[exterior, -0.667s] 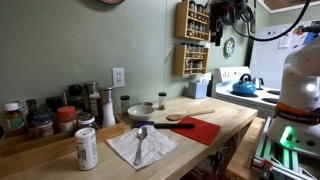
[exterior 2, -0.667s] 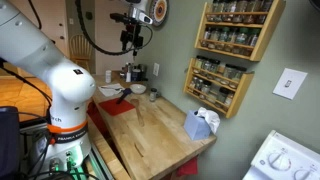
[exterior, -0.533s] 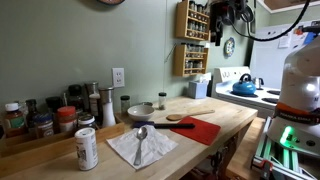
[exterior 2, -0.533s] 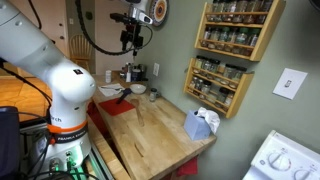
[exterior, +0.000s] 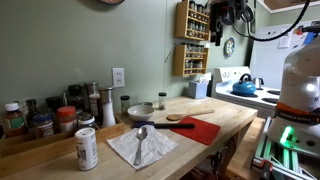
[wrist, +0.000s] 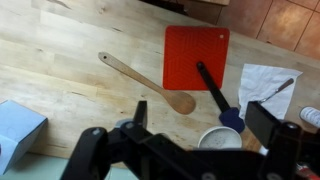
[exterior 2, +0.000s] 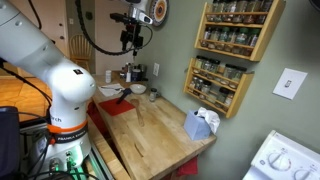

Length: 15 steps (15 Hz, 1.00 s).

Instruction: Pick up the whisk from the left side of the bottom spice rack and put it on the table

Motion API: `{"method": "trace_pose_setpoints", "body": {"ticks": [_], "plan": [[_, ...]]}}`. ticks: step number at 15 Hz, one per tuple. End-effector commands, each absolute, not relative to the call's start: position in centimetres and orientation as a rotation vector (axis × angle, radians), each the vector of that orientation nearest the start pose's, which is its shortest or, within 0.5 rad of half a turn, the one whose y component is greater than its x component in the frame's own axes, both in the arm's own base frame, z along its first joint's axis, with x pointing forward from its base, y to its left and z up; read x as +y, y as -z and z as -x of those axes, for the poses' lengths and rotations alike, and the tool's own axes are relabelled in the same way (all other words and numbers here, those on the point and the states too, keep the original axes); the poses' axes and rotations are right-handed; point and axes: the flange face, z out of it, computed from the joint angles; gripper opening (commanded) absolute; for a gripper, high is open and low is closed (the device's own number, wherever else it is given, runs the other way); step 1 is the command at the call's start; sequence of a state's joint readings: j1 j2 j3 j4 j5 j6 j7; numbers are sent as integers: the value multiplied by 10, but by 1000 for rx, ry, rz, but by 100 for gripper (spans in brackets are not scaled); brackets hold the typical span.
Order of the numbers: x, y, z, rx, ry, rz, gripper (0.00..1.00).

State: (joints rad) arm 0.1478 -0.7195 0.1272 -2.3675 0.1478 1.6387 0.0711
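Nothing has shifted since the earlier frames, gripper (exterior 2: 130, 42) hanging high above the table (exterior 2: 160, 138), jaws spread wide, well apart from the bottom spice rack (exterior 2: 217, 86), whisk too small to make out.

Pale green wall (exterior: 60, 40) with white outlet (exterior: 118, 76), white stove (exterior: 248, 100) nearby.

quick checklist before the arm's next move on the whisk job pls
1. Height of end effector: ok, high above the table.
2. Grip on whisk: none; nothing is between the jaws.
3. Jaws open or shut: open.
4. Bare wood for landing: ok, free beside the wooden spoon.
5. Clutter below: not ok, red mat and dark-handled utensil lie underneath.
6. Clearance from bottom spice rack: ok, apart.
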Motion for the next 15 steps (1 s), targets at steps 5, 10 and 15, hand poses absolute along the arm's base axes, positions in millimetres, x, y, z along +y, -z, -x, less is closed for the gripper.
{"method": "trace_pose_setpoints", "body": {"ticks": [5,10,15], "plan": [[91,-578,-364,-64,447,3058,100],[81,-572,-399,255,790,2921,100],[57,-547,-418,615,973,2754,100]]}}
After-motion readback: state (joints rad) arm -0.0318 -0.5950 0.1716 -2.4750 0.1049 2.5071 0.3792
